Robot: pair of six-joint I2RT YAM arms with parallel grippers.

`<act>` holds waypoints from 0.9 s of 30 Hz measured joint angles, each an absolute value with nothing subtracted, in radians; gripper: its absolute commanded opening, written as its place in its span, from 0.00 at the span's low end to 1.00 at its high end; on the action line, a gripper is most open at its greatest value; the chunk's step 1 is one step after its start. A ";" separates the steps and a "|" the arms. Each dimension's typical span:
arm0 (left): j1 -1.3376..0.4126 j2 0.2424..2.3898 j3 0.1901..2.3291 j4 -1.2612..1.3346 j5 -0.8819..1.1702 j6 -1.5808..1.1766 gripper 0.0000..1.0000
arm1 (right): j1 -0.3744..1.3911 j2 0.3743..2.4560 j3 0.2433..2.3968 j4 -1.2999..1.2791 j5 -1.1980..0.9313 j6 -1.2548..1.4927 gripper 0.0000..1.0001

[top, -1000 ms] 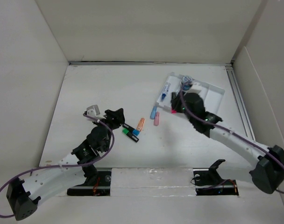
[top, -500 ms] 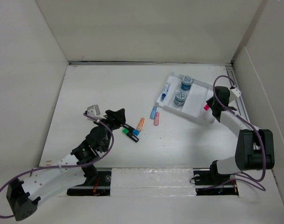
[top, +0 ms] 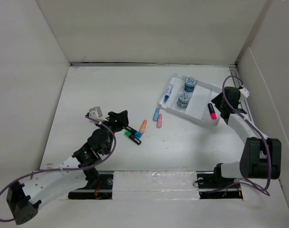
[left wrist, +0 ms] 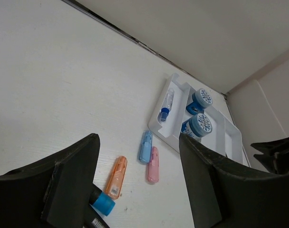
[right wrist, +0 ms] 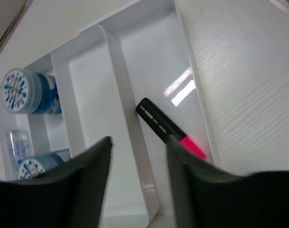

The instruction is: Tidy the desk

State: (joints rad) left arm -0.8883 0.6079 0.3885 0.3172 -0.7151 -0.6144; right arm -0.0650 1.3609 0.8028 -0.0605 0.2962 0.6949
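White surfaces dominate: the flat matte white desk (top: 111,90) fills the floor of the enclosure, bordered by white walls, with both arm bases at its near edge. On its far right part lies a white compartmented plastic tray (top: 199,102), set at an angle to the walls.

The tray's leftmost, narrow compartment holds a clear tube with a blue tip (top: 168,92). The next compartment holds a far round blue-lidded jar (top: 189,84) and a near round blue-lidded jar (top: 183,99), one behind the other. The rightmost compartment holds a black marker with a pink cap (top: 212,110), lying flat and, in the right wrist view, diagonally between the divider and the outer wall.

The right gripper (top: 223,102) hangs over the tray's right side, just above that marker. Its fingers are spread apart with nothing between them.

The left gripper (top: 120,117) is high over the centre-left of the desk, well apart from the tray. Its fingers gape wide and grip nothing.

Just beside its fingertips in the top view lie a black marker with a green cap (top: 129,135) and a black marker with a blue cap (top: 138,135), side by side. Between these and the tray lie three loose pieces:
- an orange capsule-shaped plastic piece (top: 143,126);
- a light-blue capsule-shaped piece (top: 156,114);
- a pink capsule-shaped piece (top: 159,120).

The light-blue and pink pieces lie parallel and just beside each other, near the tray's near-left corner.
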 measured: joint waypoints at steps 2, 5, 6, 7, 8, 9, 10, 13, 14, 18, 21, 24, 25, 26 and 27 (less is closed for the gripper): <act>-0.888 0.609 0.389 0.317 -0.717 -0.614 0.64 | -0.044 1.308 0.798 -0.048 0.265 0.670 0.12; -0.888 0.611 0.389 0.317 -0.727 -0.614 0.65 | 0.055 1.206 0.770 0.004 0.198 0.622 0.02; -0.888 0.612 0.389 0.317 -0.736 -0.614 0.65 | 0.099 1.186 0.765 0.042 0.139 0.586 0.06; -0.888 0.612 0.389 0.317 -0.737 -0.614 0.65 | 0.170 1.168 0.758 0.044 0.136 0.585 0.06; -0.888 0.612 0.389 0.316 -0.743 -0.616 0.65 | 0.249 1.165 0.757 0.057 0.102 0.558 0.09; -0.888 0.612 0.389 0.316 -0.749 -0.618 0.65 | 0.319 1.176 0.758 0.067 0.091 0.534 0.13; -0.888 0.612 0.389 0.316 -0.758 -0.620 0.66 | 0.403 1.195 0.763 0.073 0.072 0.511 0.23; -0.888 0.611 0.389 0.311 -0.783 -0.631 0.66 | 0.654 1.301 0.787 0.083 0.043 0.455 0.40; -0.888 0.608 0.389 0.304 -0.793 -0.637 0.66 | 0.738 1.352 0.805 0.081 0.037 0.438 0.41; -0.888 0.562 0.388 0.278 -0.838 -0.664 0.66 | 0.916 1.545 0.904 0.065 0.034 0.388 0.48; -0.888 0.487 0.382 0.267 -0.868 -0.684 0.66 | 0.968 1.660 0.992 0.054 0.046 0.358 0.49; -0.888 0.407 0.355 0.273 -0.889 -0.691 0.66 | 0.989 1.731 1.078 0.029 0.061 0.342 0.44; -0.888 0.382 0.346 0.273 -0.896 -0.691 0.66 | 0.991 1.752 1.110 0.022 0.064 0.337 0.43; -0.888 0.367 0.341 0.273 -0.900 -0.693 0.67 | 0.997 1.772 1.142 0.013 0.064 0.334 0.42; -0.888 0.360 0.338 0.272 -0.901 -0.693 0.67 | 0.998 1.792 1.171 0.003 0.065 0.331 0.42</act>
